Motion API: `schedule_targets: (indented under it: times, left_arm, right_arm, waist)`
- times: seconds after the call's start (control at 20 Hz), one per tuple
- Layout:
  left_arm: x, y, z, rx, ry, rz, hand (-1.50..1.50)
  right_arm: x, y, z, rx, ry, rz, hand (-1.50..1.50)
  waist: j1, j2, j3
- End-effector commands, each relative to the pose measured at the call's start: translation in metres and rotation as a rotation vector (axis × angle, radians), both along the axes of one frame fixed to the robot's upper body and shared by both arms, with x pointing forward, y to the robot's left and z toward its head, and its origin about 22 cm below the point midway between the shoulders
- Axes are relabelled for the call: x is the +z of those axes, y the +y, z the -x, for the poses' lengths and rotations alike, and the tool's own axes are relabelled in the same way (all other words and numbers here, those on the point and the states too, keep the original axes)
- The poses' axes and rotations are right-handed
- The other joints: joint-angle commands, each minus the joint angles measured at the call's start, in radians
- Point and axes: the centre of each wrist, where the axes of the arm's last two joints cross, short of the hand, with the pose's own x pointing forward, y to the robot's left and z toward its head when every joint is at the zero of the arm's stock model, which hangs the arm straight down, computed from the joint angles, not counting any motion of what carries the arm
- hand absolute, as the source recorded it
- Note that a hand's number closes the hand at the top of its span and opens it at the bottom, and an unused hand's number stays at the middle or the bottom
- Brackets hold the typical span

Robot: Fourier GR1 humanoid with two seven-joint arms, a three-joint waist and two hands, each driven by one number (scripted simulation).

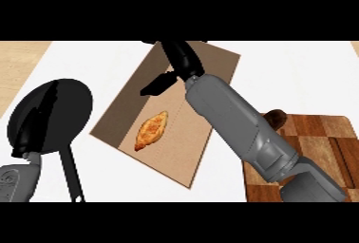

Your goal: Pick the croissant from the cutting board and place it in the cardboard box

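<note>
Fingers (157,85) of the right hand (175,66) hang slack, holding nothing, above the cardboard box (140,95). Croissant (151,130) already lies inside it, at 6 o'clock from them, long axis 1-to-7. Left hand (32,133) rests open.

We see the golden-brown croissant (151,131) lying flat inside the shallow cardboard box (126,114), near its lower left edge; the wooden cutting board (322,142) sits apart.
</note>
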Motion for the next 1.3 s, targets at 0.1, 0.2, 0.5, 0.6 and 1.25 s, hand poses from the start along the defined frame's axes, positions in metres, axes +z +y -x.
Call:
schedule_targets:
  times: [0.1, 0.2, 0.5, 0.6, 1.25]
  left_arm:
    - [0.002, 0.016, 0.014, 0.046, 0.005, 0.014, 0.0]
    - [-0.007, 0.011, 0.022, 0.044, 0.004, 0.009, 0.0]
    - [0.013, 0.032, 0.014, 0.065, -0.001, -0.006, 0.0]
    - [-0.013, 0.025, 0.017, 0.073, 0.016, 0.008, 0.0]
    - [0.006, 0.021, 0.021, 0.074, -0.009, -0.002, 0.0]
  right_arm:
    - [-0.003, -0.021, -0.014, -0.033, 0.01, -0.212, -1.5]
    - [0.008, -0.028, -0.022, -0.014, 0.016, -0.248, -1.5]
    - [0.015, -0.1, -0.046, -0.068, 0.05, -0.284, -1.5]
    - [0.018, -0.142, -0.052, -0.071, 0.06, -0.283, -1.5]
    - [0.005, -0.291, -0.038, -0.048, 0.067, -0.166, -1.5]
  waist:
    - [-0.044, -0.009, 0.001]
    - [-0.05, -0.011, 0.001]
    - [-0.061, -0.01, 0.001]
    - [-0.072, -0.008, 0.0]
    - [-0.055, -0.007, 0.002]
